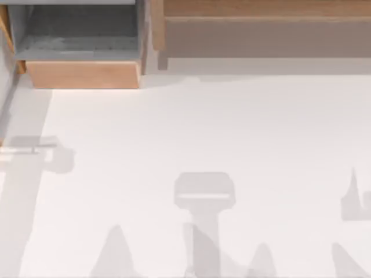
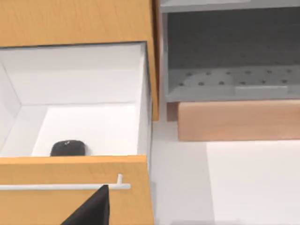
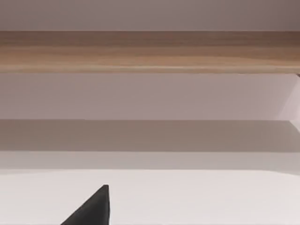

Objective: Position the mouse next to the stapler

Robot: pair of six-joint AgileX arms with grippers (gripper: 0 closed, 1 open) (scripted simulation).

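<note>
A white tabletop (image 1: 203, 133) fills the top view, with only grey shadows across it. At eleven o'clock stands a grey open shelf unit with a light wooden base (image 1: 81, 74). A long wooden ledge (image 1: 261, 8) runs across one o'clock. The left wrist view shows an open white-lined wooden drawer (image 2: 93, 79) with a thin white bar handle (image 2: 61, 187).

The mouse (image 2: 68, 148) lies in the open drawer (image 2: 84, 79), just behind its front panel (image 2: 75, 164), which carries the handle (image 2: 61, 187). Beside the drawer stands a cabinet (image 2: 229, 79) at the surface's (image 1: 203, 133) far left. A shelf (image 1: 266, 11) runs along the far right.
</note>
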